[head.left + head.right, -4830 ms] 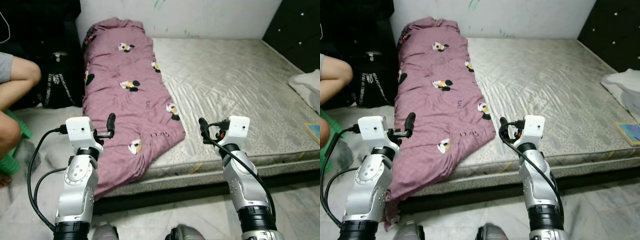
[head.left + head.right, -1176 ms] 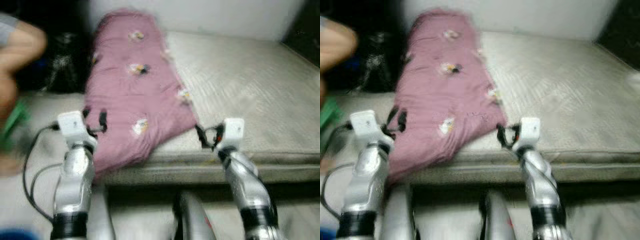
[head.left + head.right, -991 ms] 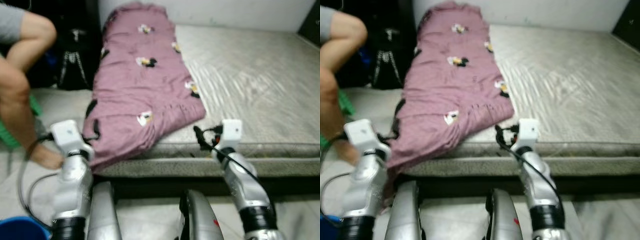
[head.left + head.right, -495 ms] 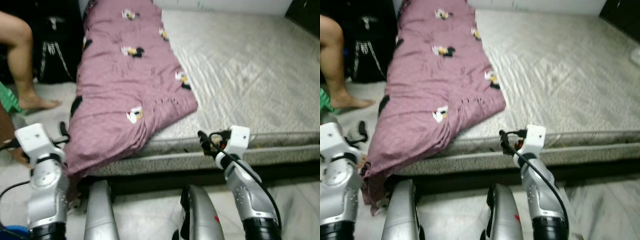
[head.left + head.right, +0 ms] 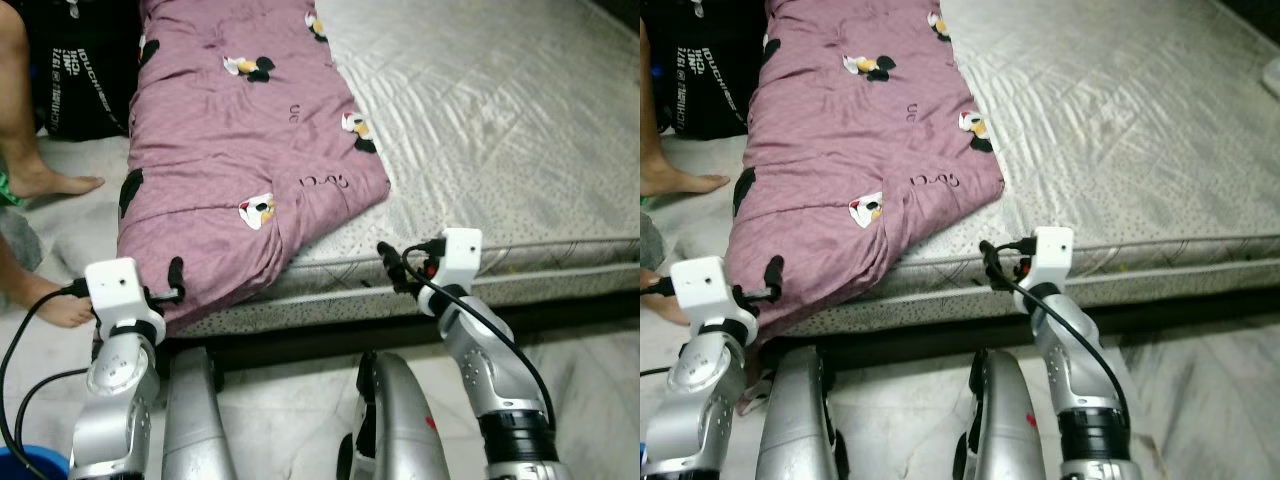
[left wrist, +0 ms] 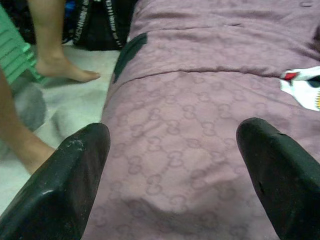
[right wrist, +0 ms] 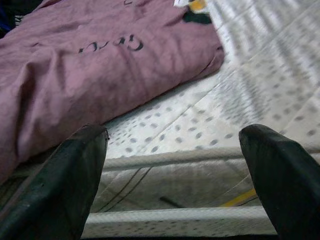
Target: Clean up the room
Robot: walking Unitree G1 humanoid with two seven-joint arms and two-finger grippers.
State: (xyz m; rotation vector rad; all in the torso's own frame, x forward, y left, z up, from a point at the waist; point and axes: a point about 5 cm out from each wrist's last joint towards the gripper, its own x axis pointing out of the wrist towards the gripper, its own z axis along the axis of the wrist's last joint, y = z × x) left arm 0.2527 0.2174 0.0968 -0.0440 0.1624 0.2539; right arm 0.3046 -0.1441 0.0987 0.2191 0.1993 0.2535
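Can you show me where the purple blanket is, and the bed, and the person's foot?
blanket (image 5: 230, 150), left eye view, middle of the cloth
mattress (image 5: 500, 130), left eye view, bare grey top
foot (image 5: 55, 185), left eye view, top of the foot

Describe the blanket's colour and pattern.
The blanket is mauve-purple with scattered cartoon-mouse prints; clearest in the left eye view.

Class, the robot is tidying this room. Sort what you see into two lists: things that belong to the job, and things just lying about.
Job: blanket, mattress, left gripper, right gripper, both open.

Lying about: black bag, person's foot, blue bucket.
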